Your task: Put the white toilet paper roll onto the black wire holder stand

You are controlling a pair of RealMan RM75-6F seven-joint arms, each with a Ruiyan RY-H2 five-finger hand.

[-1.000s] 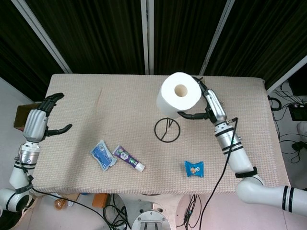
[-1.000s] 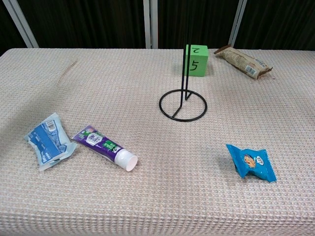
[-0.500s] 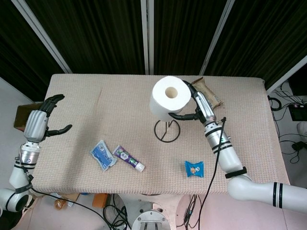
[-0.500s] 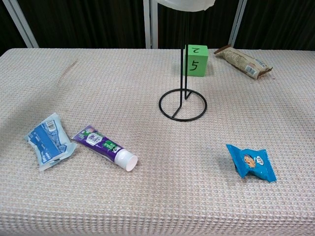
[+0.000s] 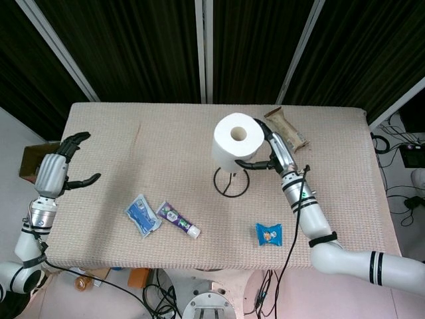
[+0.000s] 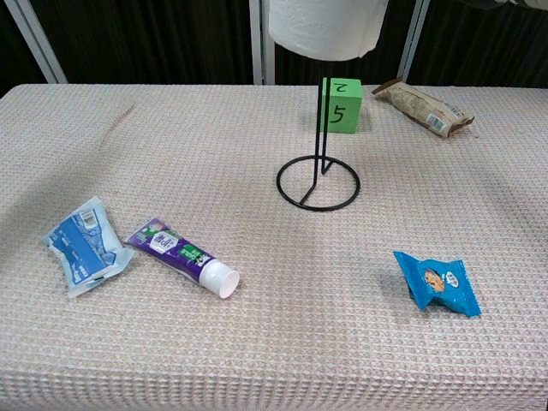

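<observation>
Right hand [image 5: 271, 151] grips white toilet paper roll [image 5: 237, 140] from its side, roll upright, raised over black wire holder stand [image 5: 231, 181] post. Left hand [image 5: 58, 171] empty, fingers spread, at table edge well apart.

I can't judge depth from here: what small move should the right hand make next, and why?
Probably ease straight down. The right hand holds the toilet paper roll over the black wire holder stand, whose upright disappears under the roll; it sits well above the base ring.
</observation>
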